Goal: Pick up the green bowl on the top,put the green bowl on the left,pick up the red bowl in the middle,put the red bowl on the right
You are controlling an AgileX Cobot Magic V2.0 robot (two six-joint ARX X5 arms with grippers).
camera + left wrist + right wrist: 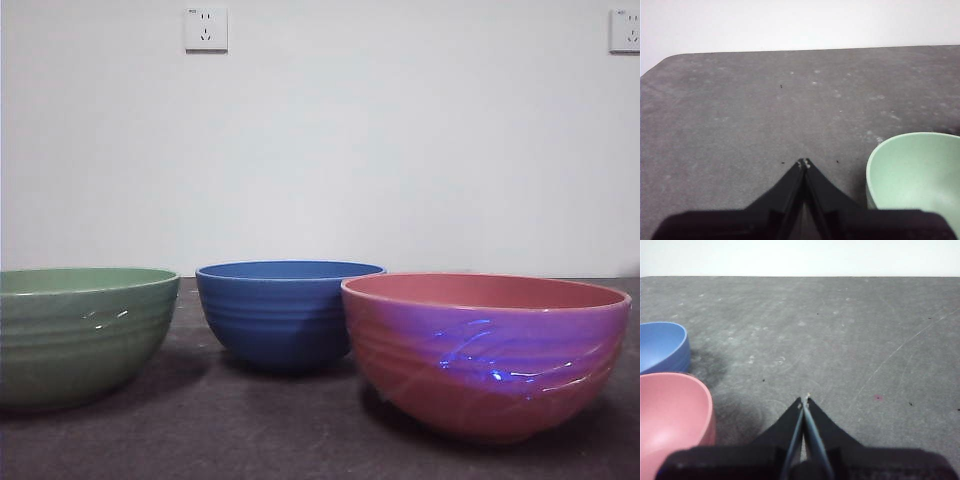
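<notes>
Up front, the green bowl stands left, a blue bowl middle (farther back), the red bowl right; left gripper pinched closed, empty, beside green; right gripper likewise, beside red

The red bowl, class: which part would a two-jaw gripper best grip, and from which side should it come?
Probably the rim. The red bowl stands upright and open, its ribbed wall curving too wide for the jaws, so one jaw inside and one outside the thin lip suits best, coming from above. The right gripper, shut beside it, is nearest; the blue bowl stands apart.
</notes>
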